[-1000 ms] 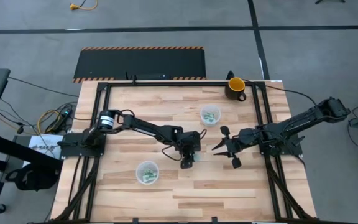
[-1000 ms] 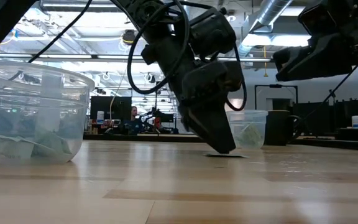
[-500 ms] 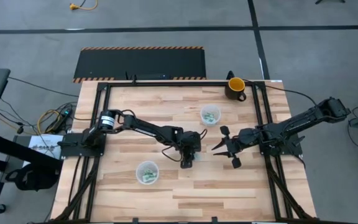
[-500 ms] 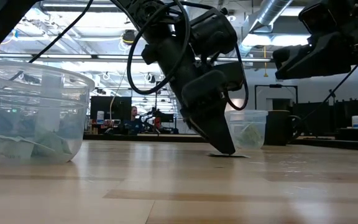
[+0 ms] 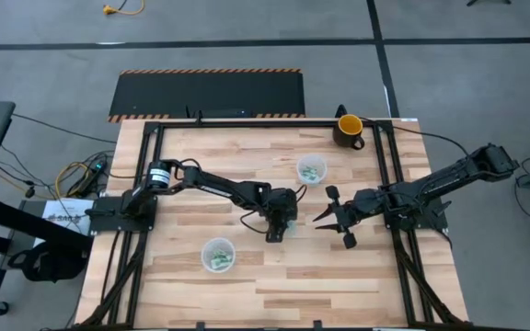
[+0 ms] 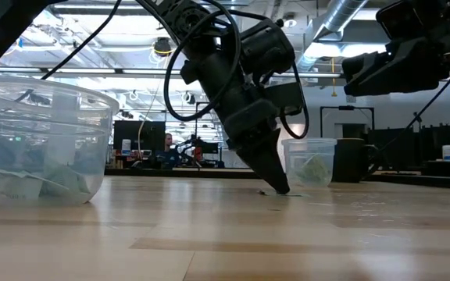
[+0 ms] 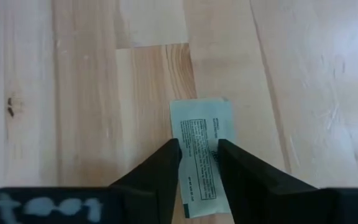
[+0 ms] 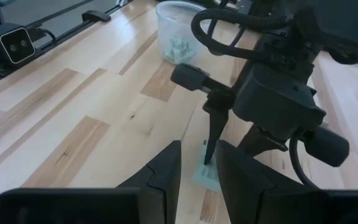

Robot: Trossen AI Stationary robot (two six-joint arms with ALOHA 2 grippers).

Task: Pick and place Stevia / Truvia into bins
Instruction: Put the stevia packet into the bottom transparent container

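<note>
One light green sachet lies flat on the wooden bench, near the middle. The left tool points down at it, and its two dark fingers are closed in on the sachet from both sides, with the tips touching the bench. In the low view the left tool leans over with its tip down on the sachet. One clear cup stands near the far side of the bench, close to the dark mug with yellow inside, and it has sachets in it. The other clear cup stands closer to the near edge, on the left side, and it holds sachets too. The right tool is just beside the left one, above the bench, with its fingers spread apart and nothing between them. A person shows far off in the room behind the bench.
</note>
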